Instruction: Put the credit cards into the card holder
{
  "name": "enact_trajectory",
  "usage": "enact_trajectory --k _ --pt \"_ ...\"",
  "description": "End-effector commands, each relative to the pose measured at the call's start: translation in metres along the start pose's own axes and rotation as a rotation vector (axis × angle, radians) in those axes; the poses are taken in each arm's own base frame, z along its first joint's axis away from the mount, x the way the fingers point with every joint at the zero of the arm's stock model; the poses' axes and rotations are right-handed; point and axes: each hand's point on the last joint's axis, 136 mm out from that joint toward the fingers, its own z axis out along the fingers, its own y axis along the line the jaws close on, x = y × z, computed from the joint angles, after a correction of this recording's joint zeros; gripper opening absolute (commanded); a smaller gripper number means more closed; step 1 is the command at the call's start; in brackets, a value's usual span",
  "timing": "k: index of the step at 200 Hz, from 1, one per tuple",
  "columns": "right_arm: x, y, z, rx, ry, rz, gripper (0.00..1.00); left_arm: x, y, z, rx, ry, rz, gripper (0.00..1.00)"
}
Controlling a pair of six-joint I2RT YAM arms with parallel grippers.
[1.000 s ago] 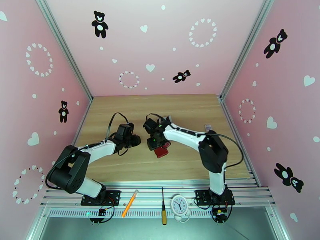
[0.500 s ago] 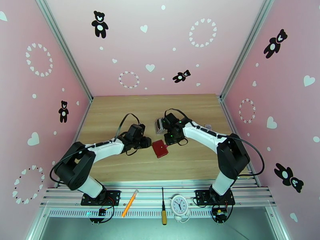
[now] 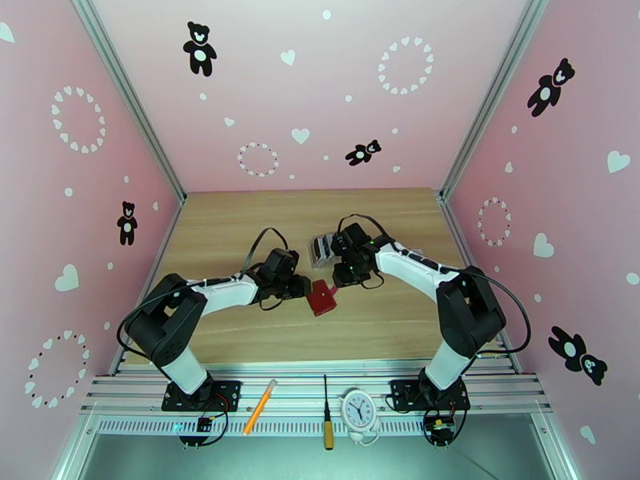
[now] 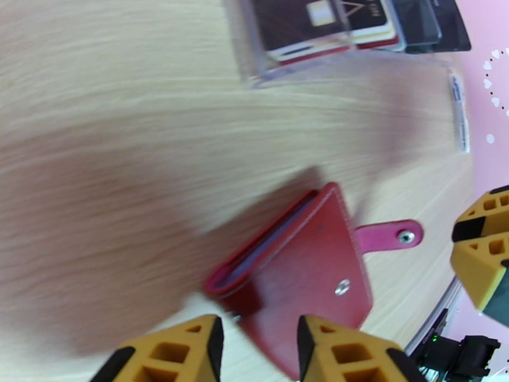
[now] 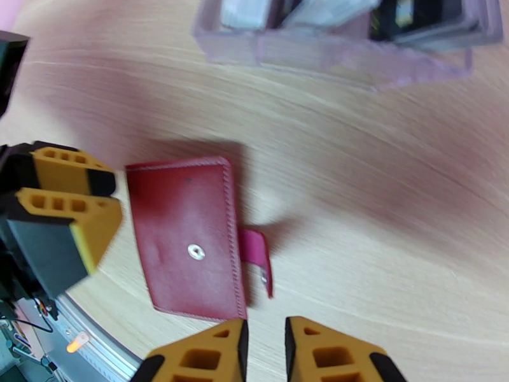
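Observation:
The card holder (image 3: 322, 298) is a dark-red wallet lying folded on the wood, its snap tab (image 4: 388, 237) undone and sticking out. My left gripper (image 3: 301, 287) sits at its left edge, jaws apart, and a wallet corner (image 4: 254, 307) lies just ahead of the fingertips (image 4: 343, 351). My right gripper (image 5: 264, 348) hovers just past the tab (image 5: 257, 262), jaws a narrow slit apart with nothing between them. The credit cards (image 4: 318, 17) stand in a clear slotted stand (image 3: 322, 248) behind the wallet; dark and pale ones (image 5: 245, 11) show.
A small white tag (image 3: 416, 254) lies on the table to the right. An orange pen (image 3: 261, 406), a screwdriver (image 3: 326, 418) and a small clock (image 3: 359, 410) rest on the front rail. Pink walls close in the table's left, right and back.
My right gripper has left the wallet, moved back and right toward the stand, and narrowed its jaws. My left gripper has slid right up to the wallet's edge. The wallet stayed put.

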Motion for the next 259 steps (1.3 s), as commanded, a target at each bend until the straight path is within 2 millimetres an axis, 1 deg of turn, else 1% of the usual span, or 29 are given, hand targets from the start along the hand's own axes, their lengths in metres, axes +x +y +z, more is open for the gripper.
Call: enact_trajectory --k 1,53,96,145,184,259 --pt "0.002 0.003 0.009 -0.039 0.019 -0.005 0.23 0.0 -0.006 0.007 0.013 0.019 -0.006 0.39" --pt "0.006 -0.009 0.016 -0.003 0.047 0.018 0.23 0.0 0.002 0.012 -0.03 0.035 -0.004 0.39" --pt "0.011 -0.013 0.019 0.013 0.064 0.025 0.22 -0.003 -0.001 0.014 -0.031 0.037 0.004 0.39" --pt "0.017 -0.015 0.019 0.018 0.078 0.033 0.21 -0.004 -0.001 0.012 -0.035 0.035 0.005 0.37" --pt "0.023 -0.015 0.021 0.012 0.092 0.041 0.19 -0.001 0.001 0.014 -0.038 0.047 0.002 0.37" --pt "0.017 -0.011 0.021 -0.01 0.078 0.04 0.13 -0.001 0.001 0.014 -0.034 0.044 0.002 0.37"
